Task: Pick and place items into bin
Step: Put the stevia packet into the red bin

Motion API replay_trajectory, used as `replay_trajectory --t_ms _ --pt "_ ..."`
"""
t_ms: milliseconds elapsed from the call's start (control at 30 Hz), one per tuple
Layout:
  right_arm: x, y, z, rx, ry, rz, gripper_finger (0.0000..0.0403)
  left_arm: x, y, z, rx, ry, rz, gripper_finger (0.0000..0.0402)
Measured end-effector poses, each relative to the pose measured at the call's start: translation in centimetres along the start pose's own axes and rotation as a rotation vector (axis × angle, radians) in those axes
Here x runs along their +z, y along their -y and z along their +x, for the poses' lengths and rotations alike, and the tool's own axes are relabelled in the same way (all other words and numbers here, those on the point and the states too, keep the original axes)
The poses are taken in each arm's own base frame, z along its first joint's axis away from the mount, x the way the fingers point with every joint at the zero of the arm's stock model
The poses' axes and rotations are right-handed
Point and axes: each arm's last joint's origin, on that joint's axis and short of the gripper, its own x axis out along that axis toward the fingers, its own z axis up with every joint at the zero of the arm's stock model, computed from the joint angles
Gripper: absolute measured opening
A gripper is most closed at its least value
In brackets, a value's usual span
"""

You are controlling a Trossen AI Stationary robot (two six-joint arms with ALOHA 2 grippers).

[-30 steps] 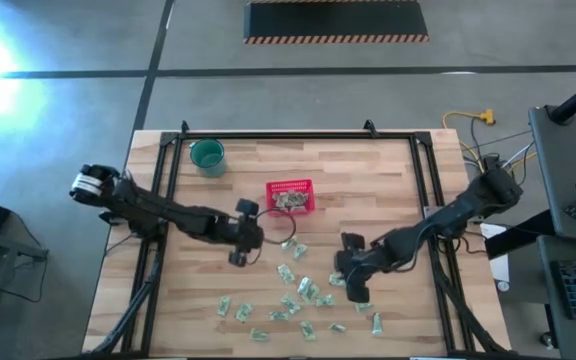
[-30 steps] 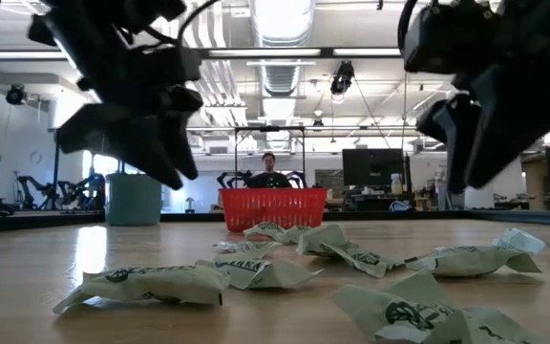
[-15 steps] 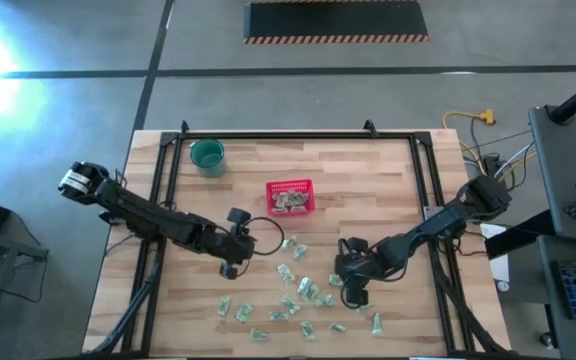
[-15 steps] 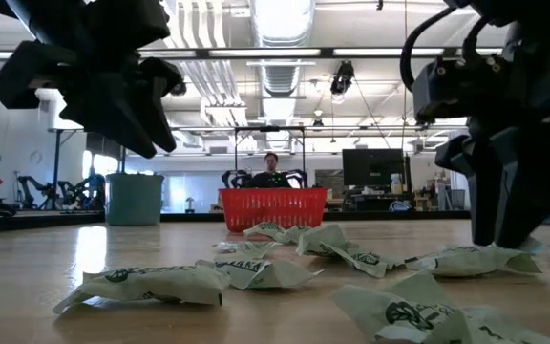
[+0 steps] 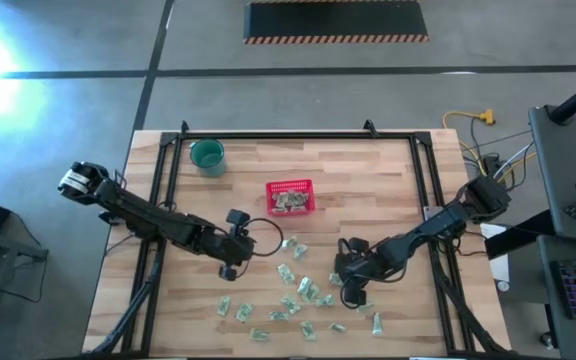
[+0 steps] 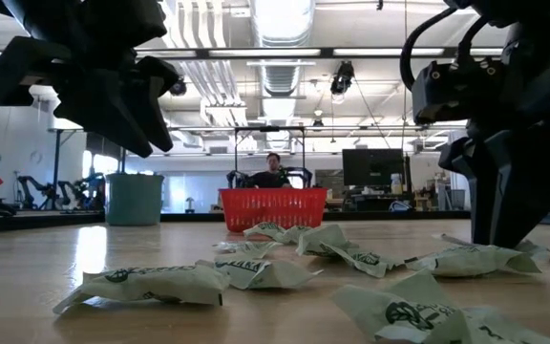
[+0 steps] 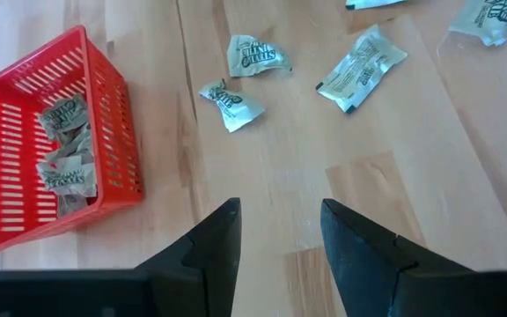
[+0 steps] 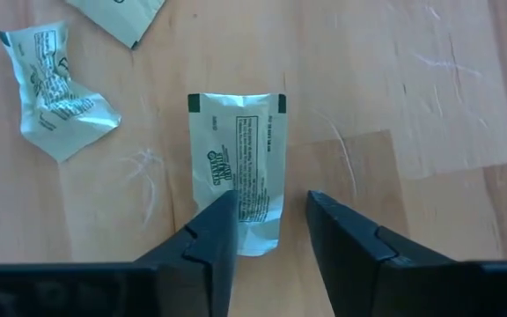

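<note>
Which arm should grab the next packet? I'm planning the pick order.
The right. The right gripper hangs open directly over a flat packet, its left finger over it. The left gripper is open over bare wood beside the red basket.

From straight overhead and far off, we look down on the whole counter (image 5: 368,170) and some surrounding floor. At counter height we look level across the wood toward the room behind, with packets (image 6: 141,284) close in front of us. Both views share the red basket (image 5: 290,196) and the teal cup (image 5: 207,154). On the left wrist we ride close above the counter and see the same basket. On the right wrist we sit nearer still, one flat packet (image 8: 238,167) filling the middle.
</note>
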Motion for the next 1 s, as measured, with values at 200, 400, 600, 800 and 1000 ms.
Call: replay_trajectory --t_ms 200,400,600,800,1000 --pt "-0.03 -0.09 -0.12 0.002 0.005 -0.017 0.0132 0.00 -0.01 0.00 0.000 0.000 -0.001 0.0141" --pt "0.02 -0.09 -0.59 0.018 0.009 -0.061 0.0155 -0.06 0.00 0.02 0.000 -0.003 0.000 0.0141" --pt "0.11 -0.10 -0.95 0.024 0.020 -0.063 0.0178 -0.08 0.00 0.03 0.000 -0.004 0.000 0.0141" --pt "0.24 -0.20 -0.94 0.030 0.036 -0.053 0.0187 -0.08 0.00 0.03 0.000 -0.004 0.000 0.0141" --pt "0.23 -0.35 -0.74 0.058 0.071 -0.049 0.0187 -0.08 0.00 0.03 0.000 -0.004 0.000 0.0141"
